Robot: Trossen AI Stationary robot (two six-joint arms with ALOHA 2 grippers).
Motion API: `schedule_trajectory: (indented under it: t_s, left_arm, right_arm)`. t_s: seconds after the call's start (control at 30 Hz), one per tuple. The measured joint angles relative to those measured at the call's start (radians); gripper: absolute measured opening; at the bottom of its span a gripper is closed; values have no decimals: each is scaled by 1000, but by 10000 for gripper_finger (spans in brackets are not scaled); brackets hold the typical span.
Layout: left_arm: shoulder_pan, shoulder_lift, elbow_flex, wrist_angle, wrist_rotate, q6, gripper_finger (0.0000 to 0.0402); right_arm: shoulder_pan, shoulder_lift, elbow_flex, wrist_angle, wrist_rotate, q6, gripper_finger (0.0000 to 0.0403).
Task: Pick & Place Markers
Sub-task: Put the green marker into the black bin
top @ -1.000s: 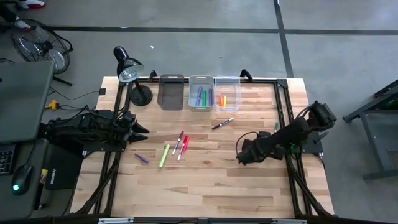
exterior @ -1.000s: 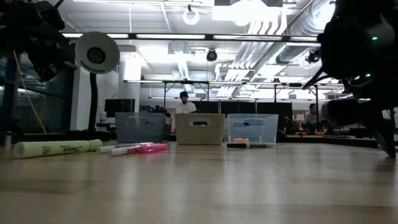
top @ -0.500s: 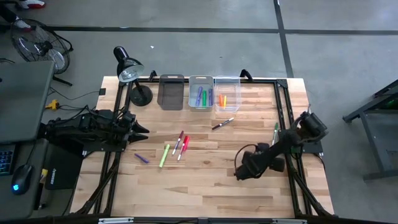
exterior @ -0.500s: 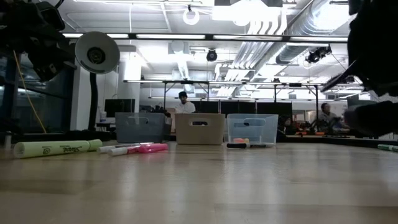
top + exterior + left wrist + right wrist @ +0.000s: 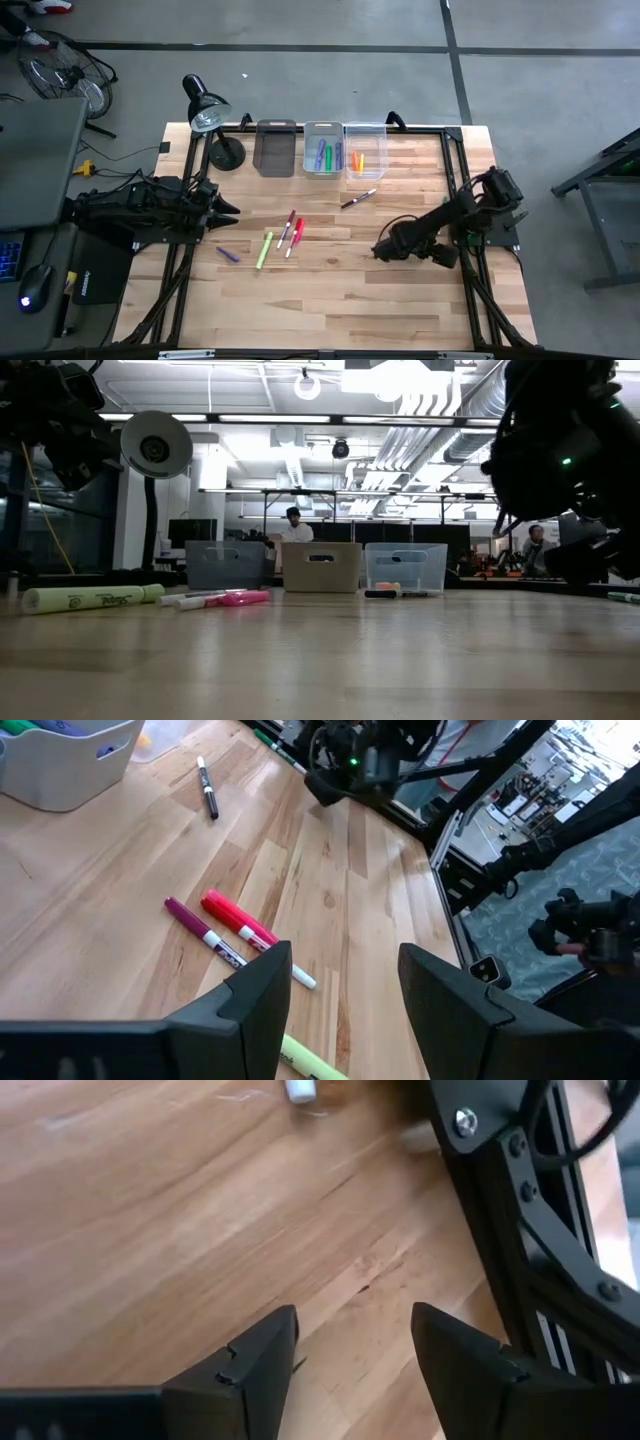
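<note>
Loose markers: a lime-green highlighter pen (image 5: 264,249), a red marker (image 5: 295,236) and a purple-and-white marker (image 5: 286,229) lie close together left of centre in the high view; a short purple marker (image 5: 228,254) sits lower left of them, and a thin black-and-white pen (image 5: 358,198) lies alone just below the bins.
Sorted markers: green and blue ones show in the grey plastic bin (image 5: 323,127), orange and yellow ones in the clear plastic bin (image 5: 366,128); the dark smoky bin (image 5: 275,126) beside them looks empty.
Left gripper (image 5: 338,1000): fingers spread, nothing between them, parked at the left edge of the light wooden table (image 5: 330,290), aimed toward the red and purple pair.
Right gripper (image 5: 352,1350): fingers spread and empty, low over bare wood at right of centre in the high view, beside the black table frame (image 5: 540,1270).
Handling, as a judgement: light, rigid plastic barrels, smooth and round (likely to roll or skid if nudged sideways).
Where to grip: across the barrel near mid-length, fingers square to the pen's axis.
Caution: the red and purple-and-white markers lie nearly touching, so one may be dragged along with the other.
</note>
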Motion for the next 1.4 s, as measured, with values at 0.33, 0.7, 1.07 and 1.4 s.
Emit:
schedule_trajectory:
  t_s: [0.33,0.7,1.07,1.4]
  left_arm:
    - [0,0,0,0,14,-10,183]
    - [0,0,0,0,14,-1,183]
    - [0,0,0,0,13,6,183]
    - [0,0,0,0,9,8,183]
  right_arm:
    - [-106,-16,-21,-5,144,-103,194]
    - [-162,-133,-20,-166,200,-114,195]
    - [-162,-139,-31,-190,152,-129,109]
    - [-162,-138,-160,-9,92,-130,5]
